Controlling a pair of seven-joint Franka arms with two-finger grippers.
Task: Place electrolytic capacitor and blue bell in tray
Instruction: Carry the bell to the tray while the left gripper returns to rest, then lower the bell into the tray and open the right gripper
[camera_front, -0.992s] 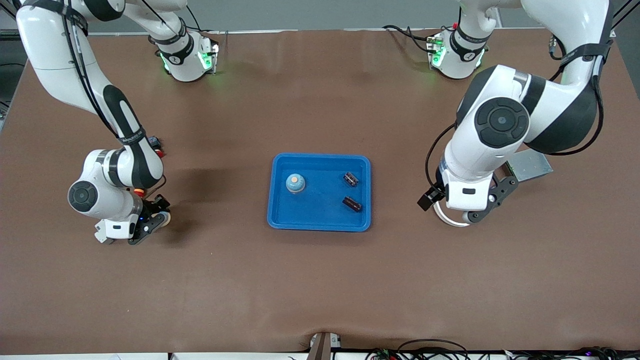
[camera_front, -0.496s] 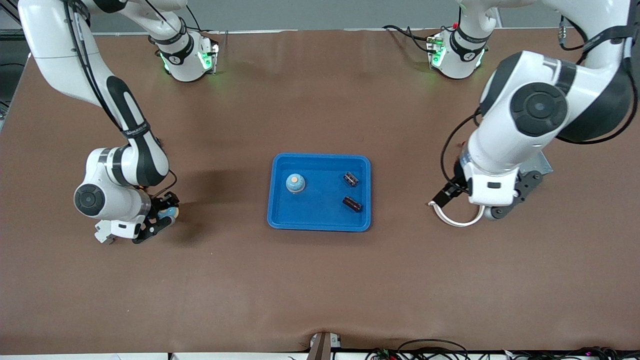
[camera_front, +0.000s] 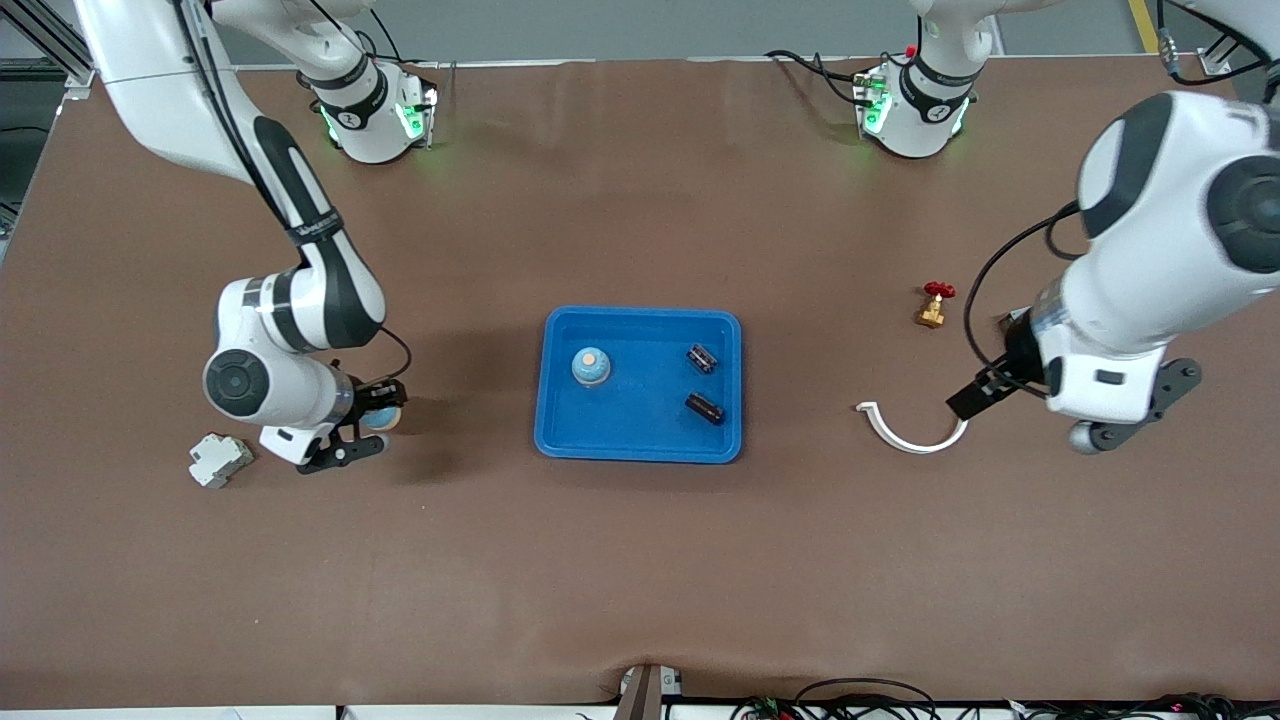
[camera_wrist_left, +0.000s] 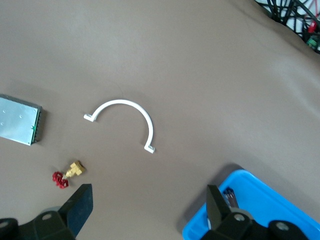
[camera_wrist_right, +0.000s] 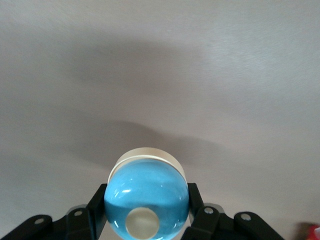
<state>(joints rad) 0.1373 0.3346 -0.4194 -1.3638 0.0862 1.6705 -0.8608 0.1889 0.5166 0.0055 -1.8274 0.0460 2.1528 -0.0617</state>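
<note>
Brown table (camera_front: 640, 560), glossy blue domed bell (camera_wrist_right: 147, 198)

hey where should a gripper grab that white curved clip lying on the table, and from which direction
Come straight down from above and pinch the white curved clip across the thin band at mid-arc: it lies flat, the band is narrow, and the open left gripper is already nearby.

no readable text, labels, brands or numbers on anything in view, faint lettering on a dark band of the right arm (camera_front: 318, 228) too small to make out, nothing legible in either wrist view
</note>
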